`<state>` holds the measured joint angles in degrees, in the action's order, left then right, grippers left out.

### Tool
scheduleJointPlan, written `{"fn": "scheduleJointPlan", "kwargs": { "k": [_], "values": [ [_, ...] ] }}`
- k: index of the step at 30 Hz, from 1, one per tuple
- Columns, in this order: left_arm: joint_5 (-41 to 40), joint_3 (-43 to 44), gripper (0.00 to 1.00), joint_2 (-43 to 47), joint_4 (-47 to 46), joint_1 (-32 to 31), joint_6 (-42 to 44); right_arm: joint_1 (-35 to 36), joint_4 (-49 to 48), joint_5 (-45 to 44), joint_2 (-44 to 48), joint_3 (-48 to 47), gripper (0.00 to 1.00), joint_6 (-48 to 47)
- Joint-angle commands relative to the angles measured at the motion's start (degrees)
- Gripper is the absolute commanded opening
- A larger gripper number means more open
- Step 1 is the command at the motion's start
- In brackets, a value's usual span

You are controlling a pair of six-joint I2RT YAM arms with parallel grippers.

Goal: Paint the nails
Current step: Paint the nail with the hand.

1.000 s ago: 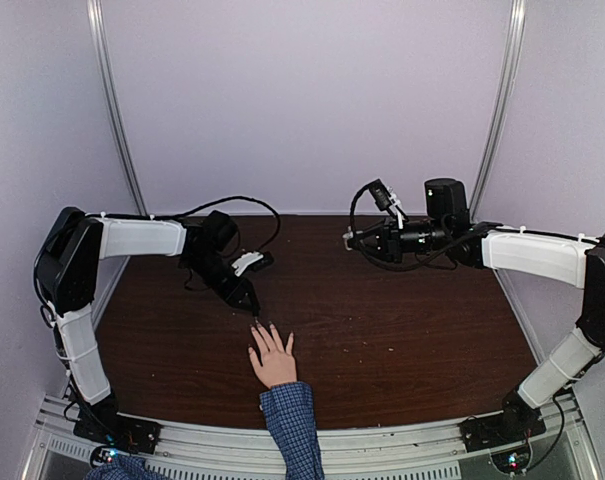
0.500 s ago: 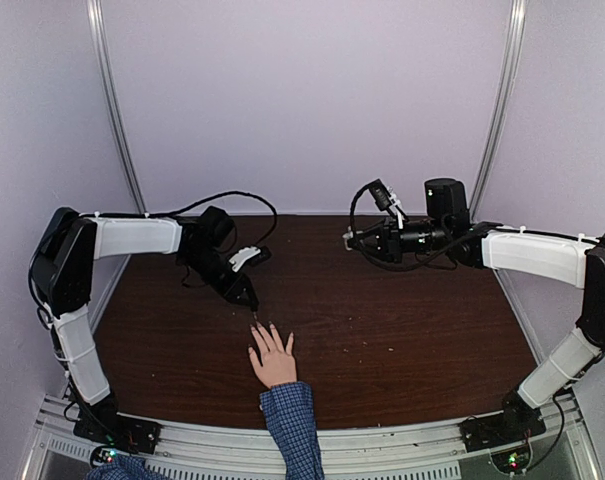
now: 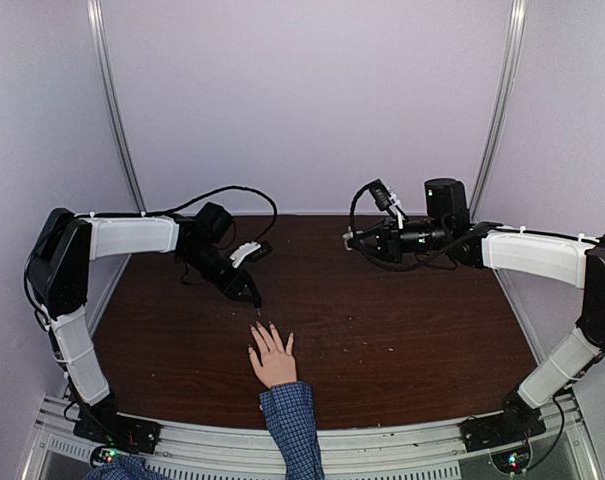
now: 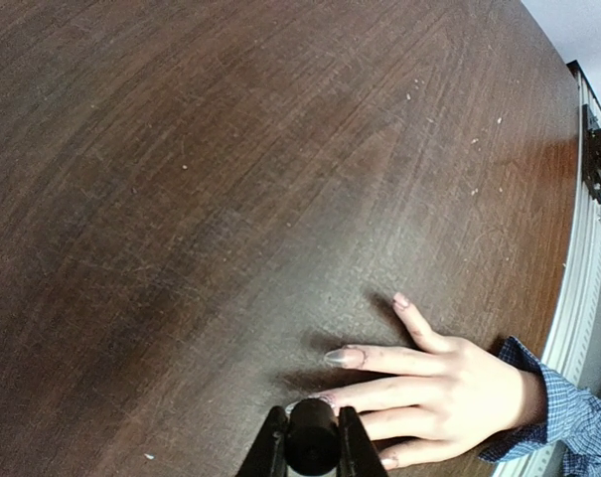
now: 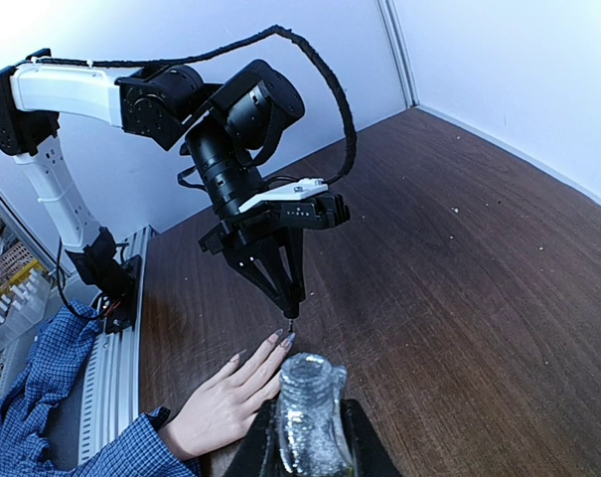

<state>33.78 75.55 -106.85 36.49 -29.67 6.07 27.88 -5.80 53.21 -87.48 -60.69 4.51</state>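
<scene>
A light-skinned hand (image 3: 273, 364) with a blue checked cuff (image 3: 292, 415) lies flat on the brown table, fingers spread. Its long nails (image 4: 339, 356) look glossy. My left gripper (image 3: 253, 297) is shut on the black brush cap (image 4: 311, 443), and it hovers just beyond the fingertips. The thin brush (image 5: 292, 323) points down just above a fingertip nail (image 5: 286, 339). My right gripper (image 3: 353, 240) is raised at the back right. It is shut on the open, glittery polish bottle (image 5: 306, 409). The hand also shows in the left wrist view (image 4: 454, 386) and the right wrist view (image 5: 221, 402).
The brown table (image 3: 402, 330) has a metal rail (image 3: 382, 445) along its near edge, where both arm bases stand. A black cable (image 3: 237, 195) loops behind the left arm. Pale walls close in the back and sides.
My left gripper has drawn slightly up and back from the fingertips with the brush cap. The hand and my right arm have not moved.
</scene>
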Motion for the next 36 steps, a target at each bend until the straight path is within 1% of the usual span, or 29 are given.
{"fn": "scheduleJointPlan", "kwargs": {
  "k": [1,22,36],
  "values": [
    [1.25,-0.30,0.00,-0.21,-0.47,-0.11,0.46,-0.30,-0.97,1.08,-0.14,0.30,0.00,0.32],
    [-2.40,1.04,0.00,-2.85,1.90,-0.71,1.15,-0.29,-0.79,0.94,-0.23,0.22,0.00,0.23],
    [-6.00,1.50,0.00,-2.35,1.62,-0.35,0.04,-0.28,-1.05,1.11,-0.19,0.05,0.00,0.45]
  ]
}}
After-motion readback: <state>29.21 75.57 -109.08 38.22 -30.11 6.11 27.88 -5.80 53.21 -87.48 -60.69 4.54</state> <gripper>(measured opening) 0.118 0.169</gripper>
